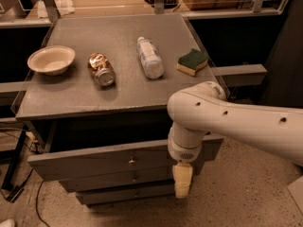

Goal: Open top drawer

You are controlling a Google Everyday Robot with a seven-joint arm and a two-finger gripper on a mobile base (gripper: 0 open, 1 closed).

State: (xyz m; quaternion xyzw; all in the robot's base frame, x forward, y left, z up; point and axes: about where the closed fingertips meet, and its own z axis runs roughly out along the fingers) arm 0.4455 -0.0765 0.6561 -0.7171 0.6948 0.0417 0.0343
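Wide grey painted top drawer (85, 159) appeared rigid and free-sliding, best taken at its small round metal knob (131, 161). Cream gripper (182, 179) hung right of knob; its state could not be told.

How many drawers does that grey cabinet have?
3. The top drawer sits under the tabletop, the middle drawer below it, the bottom drawer lowest. The claw hangs before their right side, hiding part of them.
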